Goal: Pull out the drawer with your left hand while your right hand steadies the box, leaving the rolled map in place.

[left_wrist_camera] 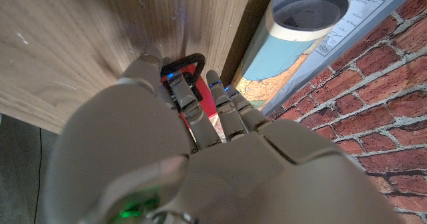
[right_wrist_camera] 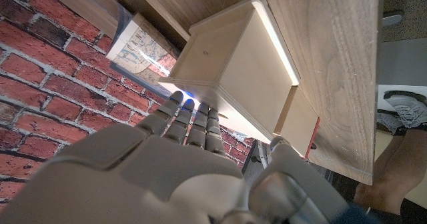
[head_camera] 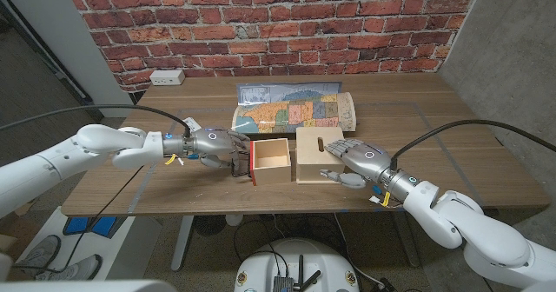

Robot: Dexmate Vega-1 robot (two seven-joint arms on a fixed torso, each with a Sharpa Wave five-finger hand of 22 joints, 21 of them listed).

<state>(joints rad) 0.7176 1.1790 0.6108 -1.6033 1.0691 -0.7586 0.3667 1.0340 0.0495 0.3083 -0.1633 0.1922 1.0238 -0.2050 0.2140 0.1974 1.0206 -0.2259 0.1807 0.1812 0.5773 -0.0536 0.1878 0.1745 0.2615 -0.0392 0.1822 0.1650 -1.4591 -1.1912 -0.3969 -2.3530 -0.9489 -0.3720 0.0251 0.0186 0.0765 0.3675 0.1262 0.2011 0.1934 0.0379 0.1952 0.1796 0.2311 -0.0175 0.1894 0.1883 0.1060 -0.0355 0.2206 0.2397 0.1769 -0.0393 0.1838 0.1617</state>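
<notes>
A pale wooden box (head_camera: 320, 153) stands mid-table, and its drawer (head_camera: 271, 155) is slid out toward the robot's left, its inside bare. My left hand (head_camera: 219, 147) grips the black handle (left_wrist_camera: 183, 61) on the drawer's red front (head_camera: 252, 163). My right hand (head_camera: 354, 160) holds the box from its other end, with fingers on the top (right_wrist_camera: 233, 64) and the thumb against the near side. The rolled map (head_camera: 295, 108) lies just behind the box and the drawer; its open end (left_wrist_camera: 313, 14) shows in the left wrist view.
A white power strip (head_camera: 167, 77) sits at the table's far left corner, in front of the brick wall (head_camera: 278, 14). Thin tape lines mark the tabletop (head_camera: 434, 118). The table's near edge (head_camera: 261, 212) runs just below both hands.
</notes>
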